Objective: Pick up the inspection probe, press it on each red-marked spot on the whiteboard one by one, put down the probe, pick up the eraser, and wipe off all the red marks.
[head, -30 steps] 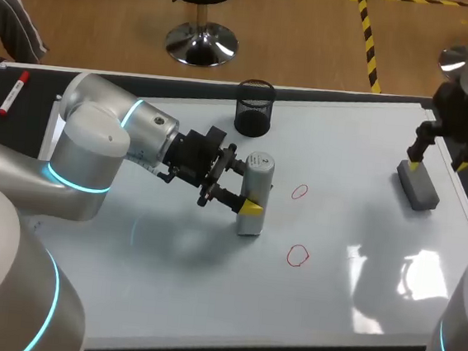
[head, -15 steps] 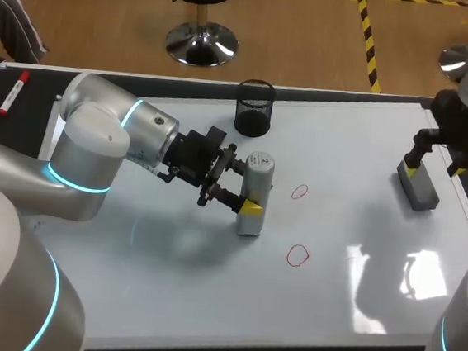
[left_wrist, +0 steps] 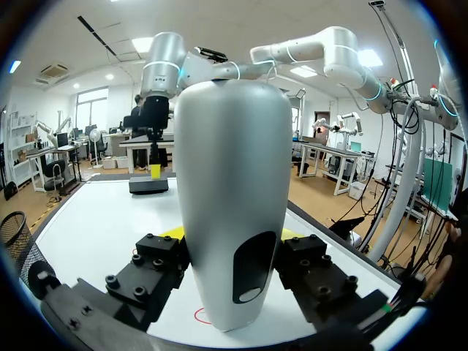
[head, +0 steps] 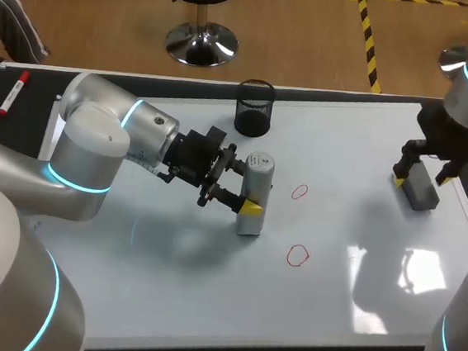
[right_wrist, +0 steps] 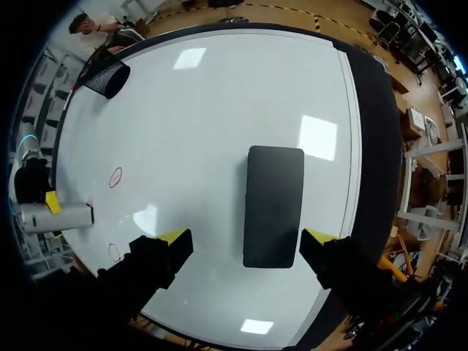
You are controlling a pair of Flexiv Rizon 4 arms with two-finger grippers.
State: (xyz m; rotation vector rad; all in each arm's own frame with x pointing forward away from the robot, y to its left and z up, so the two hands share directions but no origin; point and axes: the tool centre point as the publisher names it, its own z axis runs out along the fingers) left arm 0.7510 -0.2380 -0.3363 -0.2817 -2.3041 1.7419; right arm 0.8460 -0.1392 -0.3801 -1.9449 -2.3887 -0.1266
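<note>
My left gripper is shut on the grey-white inspection probe, holding it upright on the whiteboard to the left of two red circles. In the left wrist view the probe fills the space between the fingers, with a red mark by its base. My right gripper hangs open over the dark grey eraser at the board's right edge. In the right wrist view its gripper straddles the near end of the eraser without touching it.
A black mesh pen cup stands at the back of the board. A red marker lies on the dark tabletop off the board's left end. The board's right rim runs close beside the eraser.
My right gripper has dropped lower and shifted slightly left over the eraser. The left arm and the probe have not moved.
</note>
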